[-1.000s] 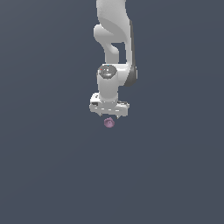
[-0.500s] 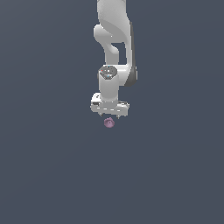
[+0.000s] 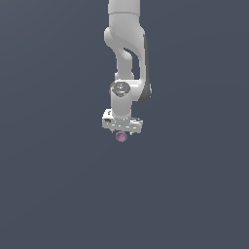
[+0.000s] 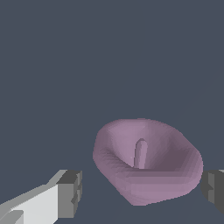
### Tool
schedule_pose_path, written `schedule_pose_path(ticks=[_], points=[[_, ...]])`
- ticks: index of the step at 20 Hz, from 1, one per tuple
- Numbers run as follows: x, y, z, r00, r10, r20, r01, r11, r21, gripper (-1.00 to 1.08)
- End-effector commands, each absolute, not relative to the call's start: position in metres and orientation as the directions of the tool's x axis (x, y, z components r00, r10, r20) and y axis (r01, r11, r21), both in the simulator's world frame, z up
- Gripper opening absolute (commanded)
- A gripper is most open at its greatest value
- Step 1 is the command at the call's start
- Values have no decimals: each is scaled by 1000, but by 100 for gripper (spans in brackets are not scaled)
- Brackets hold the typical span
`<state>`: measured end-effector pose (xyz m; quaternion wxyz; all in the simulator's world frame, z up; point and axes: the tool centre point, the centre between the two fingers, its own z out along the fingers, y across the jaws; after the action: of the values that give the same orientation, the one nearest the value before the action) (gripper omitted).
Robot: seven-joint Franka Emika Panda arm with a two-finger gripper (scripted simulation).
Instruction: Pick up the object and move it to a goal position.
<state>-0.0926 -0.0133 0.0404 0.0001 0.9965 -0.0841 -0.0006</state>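
The arm (image 3: 127, 58) is white, smooth and glossy, made of rounded cylinder segments with a dark band along one side. It hangs down from the top of the exterior view, and its wrist ends in a flat, boxy white gripper (image 3: 121, 130). All around is a plain dark grey-blue surface (image 3: 53, 185) without any texture or pattern.

The object (image 3: 121, 137) sits directly under the gripper in the exterior view, touching its lower edge. There it looks like a small pink-purple ball, much narrower than the gripper body.

The wrist view shows the object (image 4: 146, 166) more closely, and its shape is not a simple ball. It is a rounded, bowl-like form with a thick soft rim, a hollow middle, and a short upright stub standing inside the hollow. The surface is matte to slightly glossy, with faint flat facets visible along the outer wall. The colour is a dull pink-purple, darker inside the hollow.

The object lies between the two fingertips. One finger (image 4: 48, 199) is white with a dark grey, blocky pad at its end; the other pad (image 4: 214, 186) shows only at the edge of the picture. The fingers are spread: a gap is visible between the first pad and the object, and the other pad is just beside it.
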Motion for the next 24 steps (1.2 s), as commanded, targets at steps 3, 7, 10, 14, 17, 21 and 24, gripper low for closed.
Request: schedule_pose_path(ticks=[3,7,10,14,17,21,24], points=[[-92,-13,30,986,-168,0,-168,-986,0,100],[-92,-13,29,986,-168,0,-168,-986,0,-100],[-92,-13,29,986,-168,0,-168,-986,0,-100],[-92,-13,29,986,-168,0,-168,-986,0,-100],[-92,-14,30,986,-169,1,-169,-986,0,-100],[-89,-16,35,986,-169,1,-169,-986,0,-100],[-85,-19,44,986,-169,1,-169,-986,0,-100]])
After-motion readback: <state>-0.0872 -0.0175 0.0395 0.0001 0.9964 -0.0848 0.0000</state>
